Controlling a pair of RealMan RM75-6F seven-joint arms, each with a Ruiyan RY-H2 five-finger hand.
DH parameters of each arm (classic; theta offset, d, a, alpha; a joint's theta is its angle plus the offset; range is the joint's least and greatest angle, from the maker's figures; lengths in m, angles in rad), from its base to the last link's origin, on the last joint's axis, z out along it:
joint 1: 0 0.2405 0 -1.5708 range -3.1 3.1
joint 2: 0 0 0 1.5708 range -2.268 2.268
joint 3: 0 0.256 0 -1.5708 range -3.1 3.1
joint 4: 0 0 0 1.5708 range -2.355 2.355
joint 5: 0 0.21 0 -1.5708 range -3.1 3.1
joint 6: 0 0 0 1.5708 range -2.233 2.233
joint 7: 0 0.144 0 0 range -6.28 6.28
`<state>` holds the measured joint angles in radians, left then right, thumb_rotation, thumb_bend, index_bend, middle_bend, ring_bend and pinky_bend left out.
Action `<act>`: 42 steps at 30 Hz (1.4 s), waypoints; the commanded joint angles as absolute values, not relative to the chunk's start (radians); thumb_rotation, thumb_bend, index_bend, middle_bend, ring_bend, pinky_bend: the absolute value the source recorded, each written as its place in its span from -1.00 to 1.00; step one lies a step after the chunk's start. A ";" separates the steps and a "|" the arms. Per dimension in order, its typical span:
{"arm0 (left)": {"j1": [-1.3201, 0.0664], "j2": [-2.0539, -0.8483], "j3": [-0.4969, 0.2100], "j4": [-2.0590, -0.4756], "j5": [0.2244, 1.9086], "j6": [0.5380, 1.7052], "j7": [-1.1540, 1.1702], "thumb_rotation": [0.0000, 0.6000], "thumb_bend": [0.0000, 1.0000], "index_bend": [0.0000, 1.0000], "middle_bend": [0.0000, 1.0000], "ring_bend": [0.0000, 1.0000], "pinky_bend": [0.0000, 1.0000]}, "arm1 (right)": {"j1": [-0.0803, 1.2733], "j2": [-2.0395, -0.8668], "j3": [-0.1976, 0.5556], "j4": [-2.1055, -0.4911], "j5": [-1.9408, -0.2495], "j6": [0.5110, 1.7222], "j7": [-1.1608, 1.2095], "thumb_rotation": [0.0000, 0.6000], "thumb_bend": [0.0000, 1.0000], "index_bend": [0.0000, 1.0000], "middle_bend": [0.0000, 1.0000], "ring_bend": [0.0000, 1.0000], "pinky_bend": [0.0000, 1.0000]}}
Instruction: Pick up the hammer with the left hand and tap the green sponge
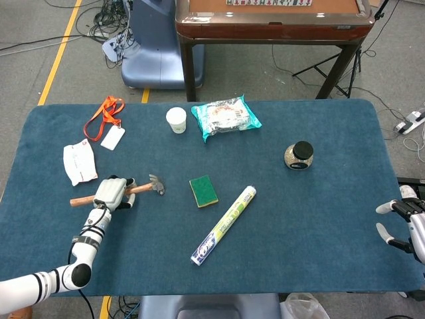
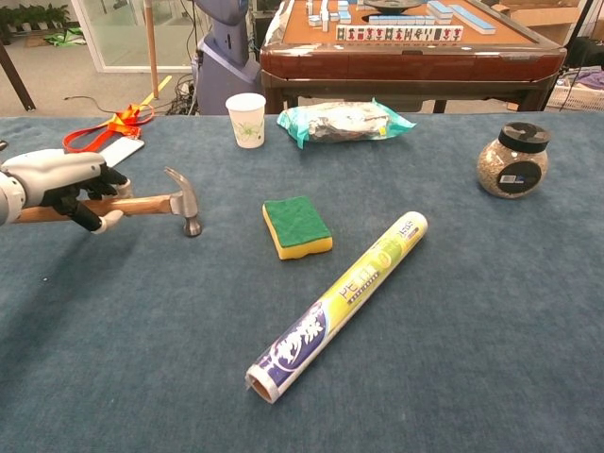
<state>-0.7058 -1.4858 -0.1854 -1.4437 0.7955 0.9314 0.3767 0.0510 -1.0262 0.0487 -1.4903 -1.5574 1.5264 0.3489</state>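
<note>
Gripping the wooden handle of the hammer (image 1: pixel 126 189), the left hand (image 1: pixel 110 193) shows in the head view at the table's left side, fingers wrapped around the shaft, metal head pointing toward the green sponge (image 1: pixel 203 191), well apart from it. At the far right edge the right hand (image 1: pixel 402 221) holds nothing, fingers apart.

From the chest view, the left hand (image 2: pixel 58 181) clasps the hammer (image 2: pixel 159 203), its head hanging downward, left of the green sponge (image 2: pixel 296 226). A foil roll (image 2: pixel 338 304) lies just beside the sponge.

Blue table (image 1: pixel 319 219) — cup (image 1: pixel 176 120), packet (image 1: pixel 226 117), jar (image 1: pixel 299 155), roll (image 1: pixel 224 224).
</note>
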 commanded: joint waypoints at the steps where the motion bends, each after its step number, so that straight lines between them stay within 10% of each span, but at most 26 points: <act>1: -0.700 -1.471 -0.190 -1.457 0.815 0.920 0.345 1.00 0.02 0.28 0.29 -0.06 -0.70 | 0.051 -1.026 0.048 -1.491 -1.558 1.527 0.348 1.00 -0.37 -0.09 -0.10 -0.21 -0.48; 21: -0.664 -1.415 -0.216 -1.461 1.165 0.874 -0.089 0.93 0.09 0.45 0.51 0.16 -0.60 | 0.052 -1.027 0.048 -1.493 -1.558 1.524 0.343 1.00 -0.37 -0.09 -0.10 -0.21 -0.48; 27: -0.661 -1.434 -0.189 -1.401 1.394 0.953 -0.319 0.78 0.10 0.53 0.63 0.27 -0.23 | 0.053 -1.027 0.047 -1.493 -1.559 1.523 0.340 1.00 -0.37 -0.09 -0.10 -0.21 -0.48; 42: -0.701 -1.579 -0.118 -1.102 1.637 1.166 -0.470 1.00 0.08 0.53 0.64 0.26 -0.12 | 0.055 -1.028 0.048 -1.494 -1.555 1.516 0.336 1.00 -0.37 -0.09 -0.10 -0.21 -0.48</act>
<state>-0.6926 -1.5514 -0.1308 -1.1425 1.6135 1.1345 -0.4620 0.0554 -1.0280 0.0477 -1.4940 -1.5553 1.5164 0.3355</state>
